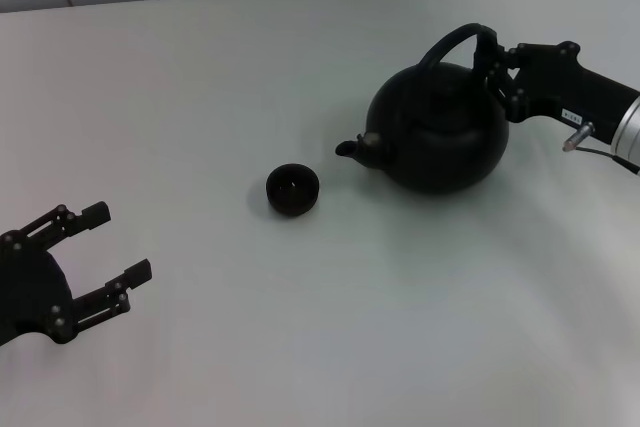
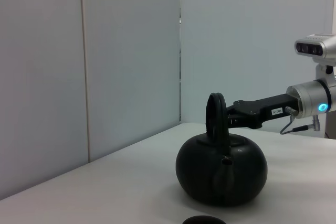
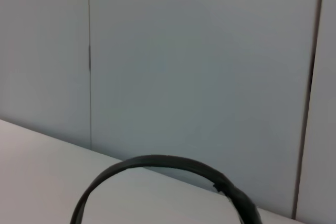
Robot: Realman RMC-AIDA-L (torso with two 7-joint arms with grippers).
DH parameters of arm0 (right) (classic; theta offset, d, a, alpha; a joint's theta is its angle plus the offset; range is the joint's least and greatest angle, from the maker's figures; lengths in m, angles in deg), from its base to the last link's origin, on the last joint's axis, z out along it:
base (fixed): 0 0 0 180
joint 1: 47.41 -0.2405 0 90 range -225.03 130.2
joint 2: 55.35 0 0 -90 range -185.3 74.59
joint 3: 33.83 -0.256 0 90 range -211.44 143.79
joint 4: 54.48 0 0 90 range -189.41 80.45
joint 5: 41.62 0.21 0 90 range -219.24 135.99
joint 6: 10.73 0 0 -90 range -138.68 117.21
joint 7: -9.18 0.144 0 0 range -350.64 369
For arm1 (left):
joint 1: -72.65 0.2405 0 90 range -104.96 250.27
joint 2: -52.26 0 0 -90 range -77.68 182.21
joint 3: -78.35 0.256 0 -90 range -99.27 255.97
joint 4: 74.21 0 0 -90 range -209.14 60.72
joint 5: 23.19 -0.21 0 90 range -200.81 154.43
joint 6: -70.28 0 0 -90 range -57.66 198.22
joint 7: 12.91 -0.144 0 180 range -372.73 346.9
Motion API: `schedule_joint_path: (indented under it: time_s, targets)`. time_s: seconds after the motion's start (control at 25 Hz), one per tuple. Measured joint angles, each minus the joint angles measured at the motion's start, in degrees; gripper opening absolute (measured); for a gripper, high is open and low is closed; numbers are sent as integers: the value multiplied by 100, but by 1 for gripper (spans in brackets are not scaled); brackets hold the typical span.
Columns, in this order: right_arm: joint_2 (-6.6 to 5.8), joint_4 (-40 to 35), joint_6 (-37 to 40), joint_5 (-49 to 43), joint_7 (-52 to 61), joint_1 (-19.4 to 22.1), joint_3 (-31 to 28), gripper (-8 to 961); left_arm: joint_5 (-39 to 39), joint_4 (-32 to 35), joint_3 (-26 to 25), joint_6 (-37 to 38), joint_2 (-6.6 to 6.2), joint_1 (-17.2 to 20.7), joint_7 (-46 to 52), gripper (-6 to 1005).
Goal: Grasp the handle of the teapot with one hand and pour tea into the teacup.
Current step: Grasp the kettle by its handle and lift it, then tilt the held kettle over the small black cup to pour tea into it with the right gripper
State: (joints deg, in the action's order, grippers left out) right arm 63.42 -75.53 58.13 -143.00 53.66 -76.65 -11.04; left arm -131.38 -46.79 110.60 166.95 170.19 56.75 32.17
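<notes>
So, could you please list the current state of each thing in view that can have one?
Round matte black teapot: upright on the table, spout facing the cup.
Black arched handle: raised, with the right end effector at its right side.
Tiny dark bowl-shaped teacup: upright, apart from the spout.
Right end effector: shut on the handle.
Left end effector: open, holding nothing, far from both.

Bright, even light; soft faint shadows on the table (image 1: 300, 347); no glare.

Right gripper (image 1: 497, 65) clamps teapot (image 1: 440, 129) handle (image 1: 462, 42); teacup (image 1: 293, 189) beside spout
</notes>
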Motion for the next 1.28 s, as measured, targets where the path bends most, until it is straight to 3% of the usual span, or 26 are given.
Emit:
schedule_joint_path:
  time_s: [0.36,0.6,0.8,1.28]
  targets:
    - [11,9,27,524,98,-24,9,78,0,-4,0,0,0,0,0,784]
    - [9,32,-200,510,387,-454,87,77,1,-53,18,-34,13,-22,-42,784]
    - [12,104,-586,504,594,-781,579,77,1,-53,5,-33,18,-47,-46,784]
    - [11,94,-619,511,329,-909,829,78,1,-60,0,-36,27,-73,-45,784]
